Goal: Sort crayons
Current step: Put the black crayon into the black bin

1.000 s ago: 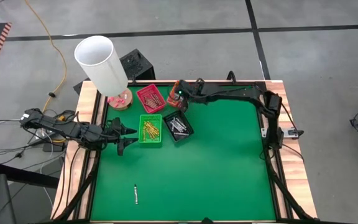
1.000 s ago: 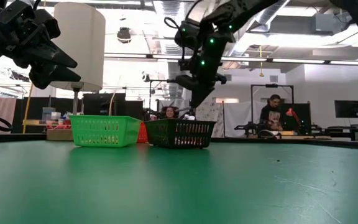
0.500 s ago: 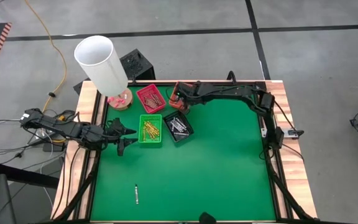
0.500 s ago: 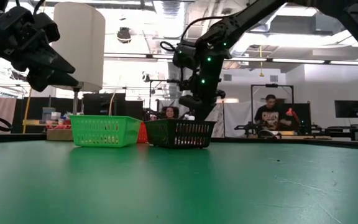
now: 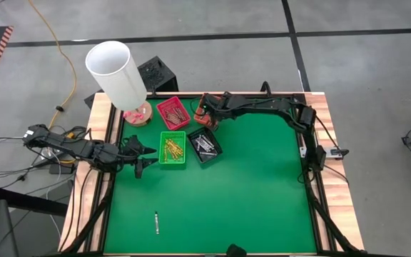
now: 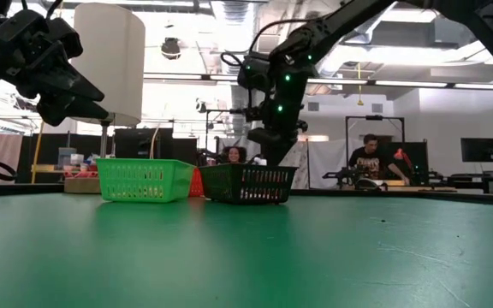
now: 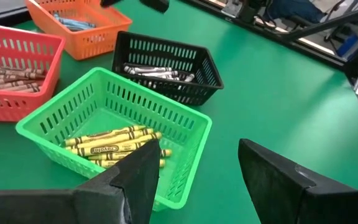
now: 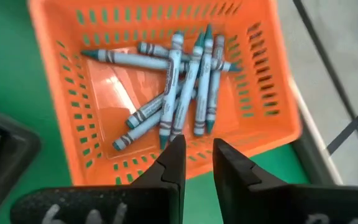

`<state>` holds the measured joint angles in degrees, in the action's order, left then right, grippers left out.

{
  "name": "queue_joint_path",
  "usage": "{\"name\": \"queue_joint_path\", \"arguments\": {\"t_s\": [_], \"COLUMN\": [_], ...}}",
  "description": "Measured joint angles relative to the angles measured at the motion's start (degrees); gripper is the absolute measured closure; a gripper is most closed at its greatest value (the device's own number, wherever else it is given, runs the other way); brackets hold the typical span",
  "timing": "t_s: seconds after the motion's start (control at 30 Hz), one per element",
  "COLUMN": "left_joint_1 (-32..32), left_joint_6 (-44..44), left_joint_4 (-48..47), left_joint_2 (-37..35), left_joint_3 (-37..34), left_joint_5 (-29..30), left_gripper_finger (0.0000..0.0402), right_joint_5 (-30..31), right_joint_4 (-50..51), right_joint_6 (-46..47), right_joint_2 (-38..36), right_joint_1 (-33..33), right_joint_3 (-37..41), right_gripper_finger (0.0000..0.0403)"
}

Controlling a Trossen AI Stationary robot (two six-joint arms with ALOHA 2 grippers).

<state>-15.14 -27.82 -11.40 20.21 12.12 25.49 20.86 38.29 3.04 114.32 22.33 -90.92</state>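
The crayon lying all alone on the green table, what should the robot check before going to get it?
1. Lone crayon lies clear of everything else on the table: ok.
2. Left gripper open and empty, beside the green tray: ok.
3. Right gripper empty, above the orange tray of blue crayons: ok, jaws slightly apart.
4. Crayon's colour, to pick its tray: cannot tell, too small.
5. Path from the left gripper to the crayon free of trays: ok.
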Motion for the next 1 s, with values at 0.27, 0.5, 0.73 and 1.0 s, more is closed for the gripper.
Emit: {"name": "queue_joint_path", "arguments": {"t_s": [0.27,0.5,0.73,1.0], "left_joint_1": [0.0,-4.1,-15.3,-27.1], "left_joint_6": [-0.4,-0.1,0.3,11.6], "left_joint_4": [0.3,3.6,12.2,12.4], "left_joint_2": [0.0,5.2,19.8,38.5], "left_joint_3": [0.0,0.0,1.0,10.4], "left_joint_5": [-5.7,-20.5,-18.9,-14.3], "left_gripper_finger": [0.0194,0.0197,0.0197,0.0197], "right_joint_5": [0.0,0.0,0.7,1.9], "right_joint_4": [17.9,30.8,30.1,30.3], "right_joint_6": [-6.4,-8.9,-12.0,-9.4], "right_joint_2": [-1.3,-1.2,-6.5,-13.7], "right_joint_1": [-3.7,-9.6,-16.1,-19.8], "right_joint_3": [-15.1,-34.2,-40.5,-40.0], "right_gripper_finger": [0.0326,0.0325,0.0325,0.0325]}}
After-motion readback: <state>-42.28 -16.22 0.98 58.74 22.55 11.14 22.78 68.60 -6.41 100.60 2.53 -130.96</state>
